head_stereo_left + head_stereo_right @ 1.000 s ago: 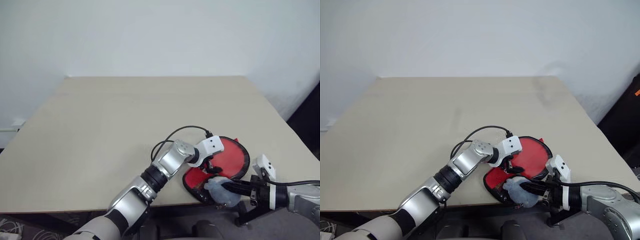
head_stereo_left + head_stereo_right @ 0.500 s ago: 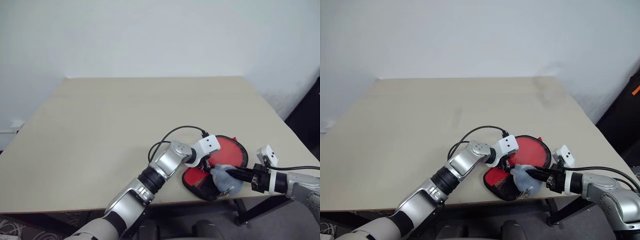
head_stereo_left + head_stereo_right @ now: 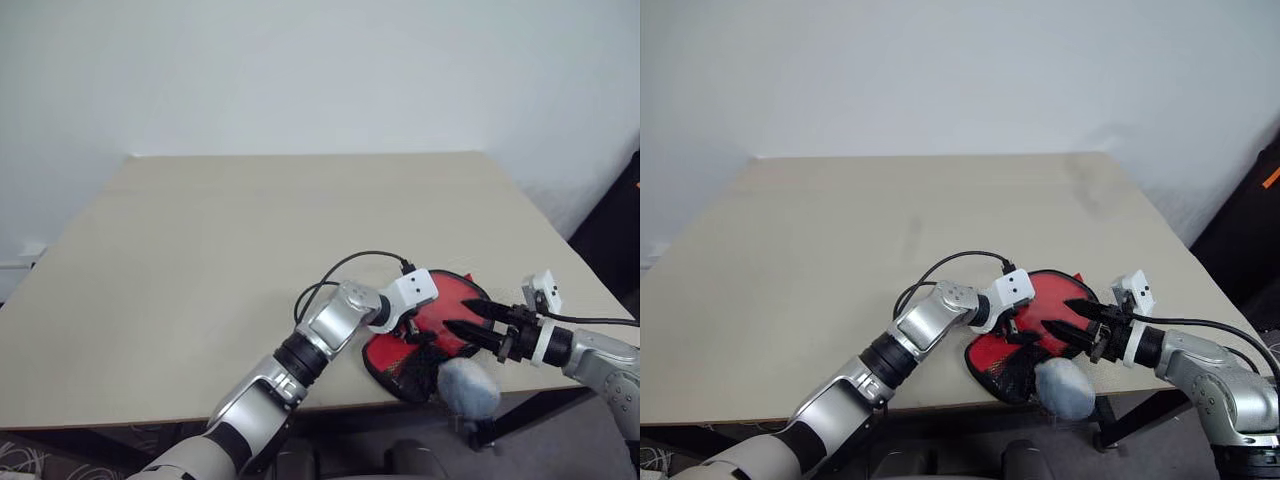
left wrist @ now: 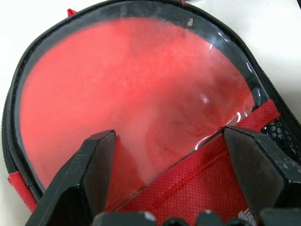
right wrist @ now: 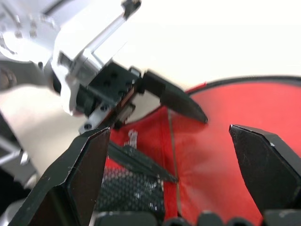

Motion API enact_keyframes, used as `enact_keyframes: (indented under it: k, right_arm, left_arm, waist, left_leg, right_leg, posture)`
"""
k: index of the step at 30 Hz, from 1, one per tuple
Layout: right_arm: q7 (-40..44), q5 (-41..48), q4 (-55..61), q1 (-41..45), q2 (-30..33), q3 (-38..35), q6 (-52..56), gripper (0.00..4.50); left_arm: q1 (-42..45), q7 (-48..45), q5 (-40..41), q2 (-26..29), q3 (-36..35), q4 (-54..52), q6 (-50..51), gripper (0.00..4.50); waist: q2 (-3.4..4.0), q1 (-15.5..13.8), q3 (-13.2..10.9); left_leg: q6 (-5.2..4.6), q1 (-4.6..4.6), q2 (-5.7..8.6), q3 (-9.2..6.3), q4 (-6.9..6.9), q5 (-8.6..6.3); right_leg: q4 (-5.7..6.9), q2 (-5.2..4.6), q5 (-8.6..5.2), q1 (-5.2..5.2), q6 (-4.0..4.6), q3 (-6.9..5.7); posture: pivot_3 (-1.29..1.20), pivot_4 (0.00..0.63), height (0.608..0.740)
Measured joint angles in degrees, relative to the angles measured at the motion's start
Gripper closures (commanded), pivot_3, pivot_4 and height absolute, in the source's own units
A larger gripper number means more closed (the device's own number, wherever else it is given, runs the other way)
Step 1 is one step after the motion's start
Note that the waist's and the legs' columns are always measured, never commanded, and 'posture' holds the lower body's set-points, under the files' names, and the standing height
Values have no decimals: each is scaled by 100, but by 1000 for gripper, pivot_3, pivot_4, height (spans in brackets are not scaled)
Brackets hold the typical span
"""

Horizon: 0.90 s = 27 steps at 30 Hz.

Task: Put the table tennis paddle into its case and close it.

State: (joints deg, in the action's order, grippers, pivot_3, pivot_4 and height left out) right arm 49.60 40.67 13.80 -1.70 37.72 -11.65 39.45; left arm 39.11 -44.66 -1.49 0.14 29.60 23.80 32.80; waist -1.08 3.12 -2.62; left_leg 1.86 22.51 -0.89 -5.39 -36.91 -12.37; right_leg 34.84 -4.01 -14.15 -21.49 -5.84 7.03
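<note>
Two grippers are working at the near right corner of the table (image 3: 250, 250) in the left eye view. The case (image 3: 415, 360) is lying flat there, its round end pointing away from the robot and its near end reaching the table's front edge. The left gripper (image 3: 418, 328) is resting on the case with its fingers spread. The right gripper (image 3: 462, 330) is hovering over the case's right side with its black fingers wide apart and nothing between them; a second ago they were pinched on a pale blue-grey soft object (image 3: 468, 388) over the near end of the case. That object is now lying loose at the front edge of the table, just beside the near end of the case, apart from the right gripper. A black cable (image 3: 345, 272) is looping over the tabletop behind the left wrist.

In the right eye view the same layout is showing: the soft object (image 3: 1064, 388) is sitting against the case's near end, and the right arm is reaching in further over the table than before.

In the left wrist view the left fingers (image 4: 91, 160) are standing open over the case's clear window, and the red face of the table tennis paddle (image 4: 127, 94) is showing through it, ringed by black piping.

In the right wrist view the right fingers (image 5: 87, 165) are spread wide over the red case, with the left gripper's black finger lying on it ahead.
</note>
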Motion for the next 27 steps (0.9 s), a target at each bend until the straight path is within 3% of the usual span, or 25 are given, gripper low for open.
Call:
enact_keyframes:
  k: [8,13,16,23,27]
  right_arm:
    - [-303,262,-11,298,-430,-249,-37,24]
    - [-512,513,87,655,-523,-302,86,24]
    - [-586,550,60,736,-532,-278,196,24]
    - [-449,724,-290,1279,-581,-299,256,24]
    - [-161,731,-471,1354,-456,-257,284,24]
  left_arm:
    - [670,536,124,641,-1348,1147,-204,631]
    - [667,132,366,983,-1607,917,-390,631]
    - [522,-264,570,1499,-1796,382,-389,631]
    - [-903,-1170,1049,3007,-2085,-1317,67,631]
    - [-1864,-1226,1115,3666,-2242,-1956,309,631]
  waist:
    - [38,-16,-50]
    - [35,-68,-51]
    - [45,-38,-47]
    - [55,-31,-49]
    - [56,-18,-51]
  left_leg:
    - [-5,18,9,-1,0,4]
    - [-26,56,21,-9,33,16]
    - [-29,92,20,-9,78,20]
    - [-33,90,17,0,65,23]
    - [-32,82,15,3,27,21]
  right_leg:
    - [7,0,7,-34,-9,7]
    - [15,1,67,-58,-35,18]
    - [21,4,80,-117,-13,18]
    - [30,1,70,-117,-27,15]
    - [32,1,68,-100,-12,13]
  posture:
    - [0,0,740]
    - [0,0,740]
    - [0,0,740]
    - [0,0,740]
    - [0,0,740]
